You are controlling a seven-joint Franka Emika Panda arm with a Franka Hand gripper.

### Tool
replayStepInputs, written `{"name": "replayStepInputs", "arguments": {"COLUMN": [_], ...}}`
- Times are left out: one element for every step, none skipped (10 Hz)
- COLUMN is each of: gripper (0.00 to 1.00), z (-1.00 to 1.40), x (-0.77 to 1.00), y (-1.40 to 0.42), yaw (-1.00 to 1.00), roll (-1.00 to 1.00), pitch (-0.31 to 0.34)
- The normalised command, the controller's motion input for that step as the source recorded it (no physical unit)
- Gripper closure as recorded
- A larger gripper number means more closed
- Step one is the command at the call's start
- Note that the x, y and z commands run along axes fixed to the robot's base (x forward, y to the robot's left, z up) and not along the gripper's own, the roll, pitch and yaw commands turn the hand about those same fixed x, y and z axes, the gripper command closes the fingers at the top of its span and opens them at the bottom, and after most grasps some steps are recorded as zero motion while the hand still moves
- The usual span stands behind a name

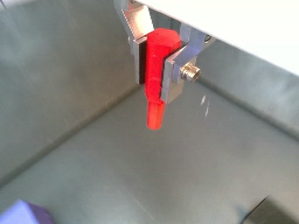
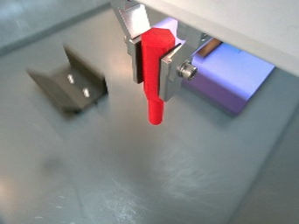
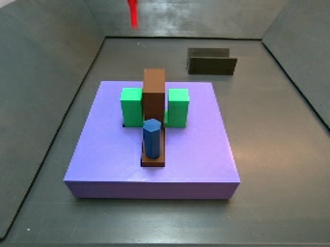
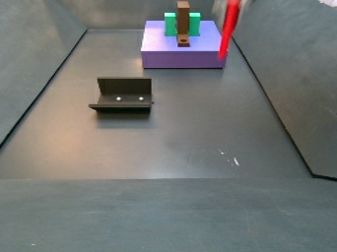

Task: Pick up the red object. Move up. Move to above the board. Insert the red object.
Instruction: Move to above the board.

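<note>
My gripper (image 1: 160,66) is shut on the red object (image 1: 156,83), a thin red peg that hangs straight down from between the silver fingers (image 1: 180,74); both wrist views show this grip (image 2: 158,63). In a side view the red peg (image 3: 133,13) hangs high above the grey floor, far behind the purple slab. It also shows in a side view (image 4: 230,28) beside the slab. The board (image 3: 154,96), a narrow brown plank, stands upright on the slab between two green blocks. The gripper body is out of frame in both side views.
The purple slab (image 3: 154,164) carries the board, two green blocks (image 3: 131,106) and an upright blue peg (image 3: 152,138). The fixture (image 4: 122,95) stands on the grey floor, also seen in a wrist view (image 2: 70,83). Grey walls enclose the floor.
</note>
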Motion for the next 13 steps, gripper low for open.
{"name": "replayStepInputs", "arguments": {"gripper": [1.00,1.00,1.00,1.00,1.00,1.00,1.00,1.00,1.00,1.00,1.00,1.00,1.00], "z": [1.40,1.40,0.94,0.41,0.18,0.21,0.20,0.20,0.21,0.21,0.21,0.22,0.14], "x": [-0.02,0.04,0.03,0.01,0.03,0.39,0.38,0.42,0.45,0.45,0.46,0.50,0.35], "y": [0.00,0.00,0.00,-0.01,0.00,-1.40,-1.40,-1.40,-1.40,-1.40,-1.40,-1.40,-0.89], "yaw": [0.00,0.01,0.00,0.00,0.01,-0.11,-0.10,-0.03,0.01,0.00,0.01,0.01,0.01], "roll": [0.03,0.00,0.00,0.01,0.01,0.07,0.07,0.07,0.00,0.02,0.01,0.00,0.02], "pitch": [0.032,0.085,0.097,0.072,0.042,0.206,0.202,0.228,0.214,0.185,0.159,0.142,0.138]}}
